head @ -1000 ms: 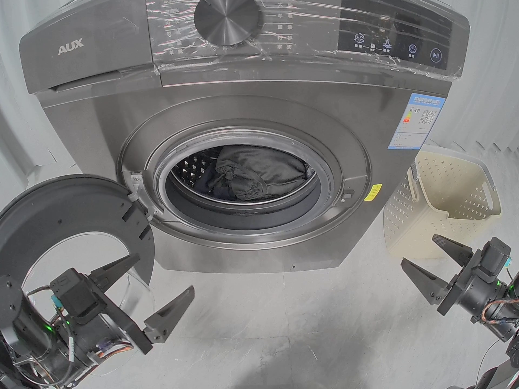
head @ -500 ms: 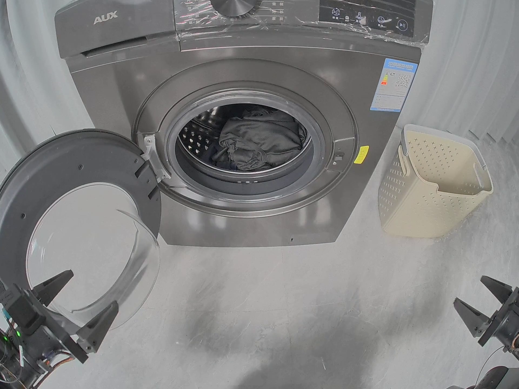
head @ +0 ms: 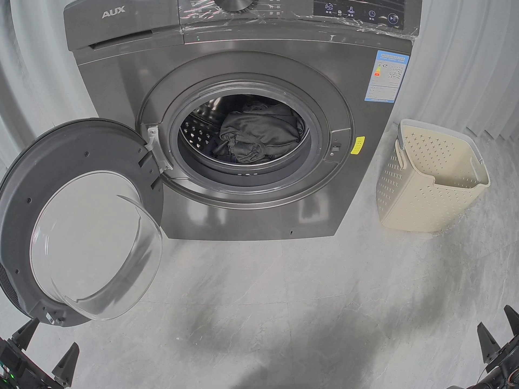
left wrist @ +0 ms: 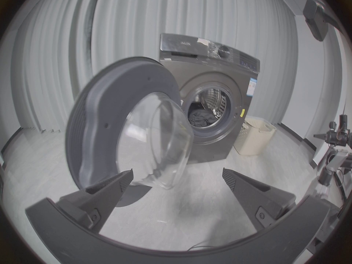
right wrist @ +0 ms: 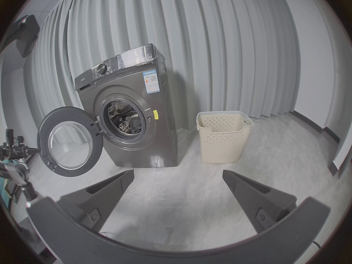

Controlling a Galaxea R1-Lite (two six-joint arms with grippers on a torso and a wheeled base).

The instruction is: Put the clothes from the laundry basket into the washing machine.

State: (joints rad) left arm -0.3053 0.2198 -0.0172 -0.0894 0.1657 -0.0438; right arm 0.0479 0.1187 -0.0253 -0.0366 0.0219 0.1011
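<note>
- Grey metal: the washing machine [head: 232, 55] stands with its round door [head: 75, 152] swung fully open to the robot's left. We see a dark bundle of clothes [head: 259, 133] lying inside the drum, behind the rim of the opening.
- Cream plastic: the laundry basket [head: 411, 206] stands upright on the floor [head: 303, 298], just beside the machine on the robot's right. What we can see of its inside holds no garment.
- Left hand [left wrist: 177, 172]: spread wide, holding nothing, low and near the open door without touching it.
- Right hand [right wrist: 178, 172]: likewise spread wide and empty, well apart from the basket.
- Step in hand: we judge the loading to be at or near its end, with the robot standing off from the machine.
- Next move: if a garment remains in the hidden bottom of the basket, the right hand must reach down past the rim. Otherwise only the door is left, which calls for a push on its outer edge.
- Against the earlier frames: the camera has drawn back, so the machine looks smaller and the door shows whole. Both hands sit lower in the corners of the head view. Clothes and basket lie as before.
</note>
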